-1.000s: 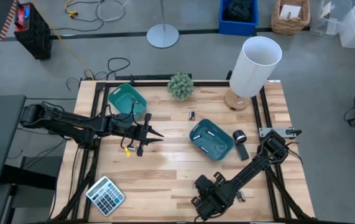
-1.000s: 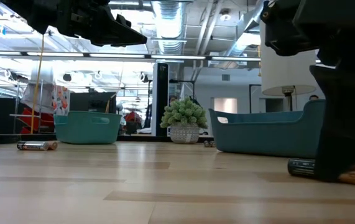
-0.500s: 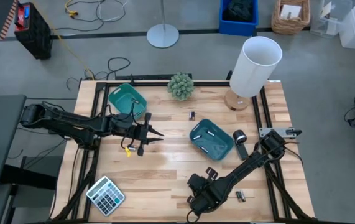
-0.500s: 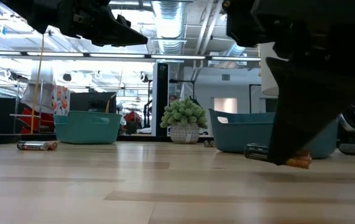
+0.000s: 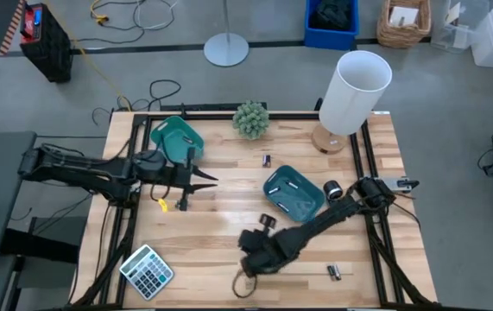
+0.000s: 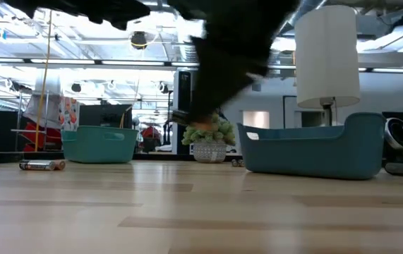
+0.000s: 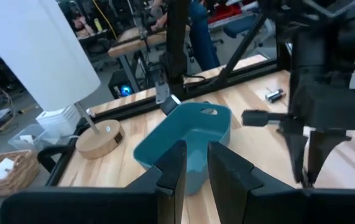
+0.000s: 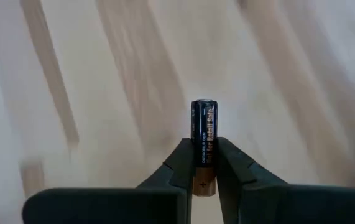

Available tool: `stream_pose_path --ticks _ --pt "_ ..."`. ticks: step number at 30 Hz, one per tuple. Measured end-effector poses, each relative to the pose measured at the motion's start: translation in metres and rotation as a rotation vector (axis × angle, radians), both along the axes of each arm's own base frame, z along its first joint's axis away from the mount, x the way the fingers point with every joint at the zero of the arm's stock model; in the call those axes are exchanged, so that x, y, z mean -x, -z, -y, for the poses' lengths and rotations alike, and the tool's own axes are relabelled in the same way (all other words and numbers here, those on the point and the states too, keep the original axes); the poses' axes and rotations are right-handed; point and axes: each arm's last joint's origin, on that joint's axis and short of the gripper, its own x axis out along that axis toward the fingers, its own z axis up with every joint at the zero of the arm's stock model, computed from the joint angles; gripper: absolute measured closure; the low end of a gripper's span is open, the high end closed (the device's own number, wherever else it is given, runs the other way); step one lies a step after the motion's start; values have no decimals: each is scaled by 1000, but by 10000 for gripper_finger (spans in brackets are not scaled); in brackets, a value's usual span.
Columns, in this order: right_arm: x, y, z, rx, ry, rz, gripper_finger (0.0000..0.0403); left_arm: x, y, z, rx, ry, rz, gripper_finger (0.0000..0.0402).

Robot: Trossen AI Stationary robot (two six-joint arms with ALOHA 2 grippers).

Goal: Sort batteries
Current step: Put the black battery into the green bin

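My right gripper point(image 5: 243, 266) hangs over the near middle of the table, shut on a black battery point(image 8: 203, 134) with a copper end. My left gripper point(image 5: 203, 179) hovers at the table's left, between the two teal trays. Its fingers point(image 7: 176, 165) stand a narrow gap apart with nothing between them. One teal tray point(image 5: 175, 138) sits far left, the other point(image 5: 293, 194) right of centre. Loose batteries lie on the wood: one near the plant point(image 5: 266, 160), two at the near right point(image 5: 333, 272), and one seen in the low view point(image 6: 42, 165). My right gripper pinches the battery between its two fingers at the copper end point(image 8: 203, 167). The battery lies along the fingers, and its black part sticks out past the fingertips. The fingers slant downward toward the table's near left. The battery is clear of the table point(image 6: 200, 127).
A white lamp point(image 5: 354, 91) on a round wooden base stands far right, and a small potted plant point(image 5: 250, 119) stands at the far middle. A grey calculator point(image 5: 147, 270) lies near left. A black-and-silver cylinder gadget point(image 5: 333, 192) lies right of the right tray.
My right gripper has swung from the near right toward the table's left and risen, rolling its wrist. The battery has gone with it, up from just above the wood. My left gripper has drawn back toward the table's left edge and risen a little.
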Motion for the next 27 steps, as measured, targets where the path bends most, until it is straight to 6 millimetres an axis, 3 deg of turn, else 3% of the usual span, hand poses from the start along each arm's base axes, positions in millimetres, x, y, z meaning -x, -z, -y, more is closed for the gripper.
stream_pose_path --ticks 7,14,19,27 --pt "-50 -24 46 100 -166 218 345 31 -14 -1 11 -2 27 343" --pt "-82 -43 114 143 -224 366 345 55 -26 -1 21 4 90 343" --pt "-95 -56 166 128 -237 502 345 68 -26 -1 17 27 143 343" --pt "-99 -65 226 123 -226 607 345 83 -31 -1 24 49 187 343"
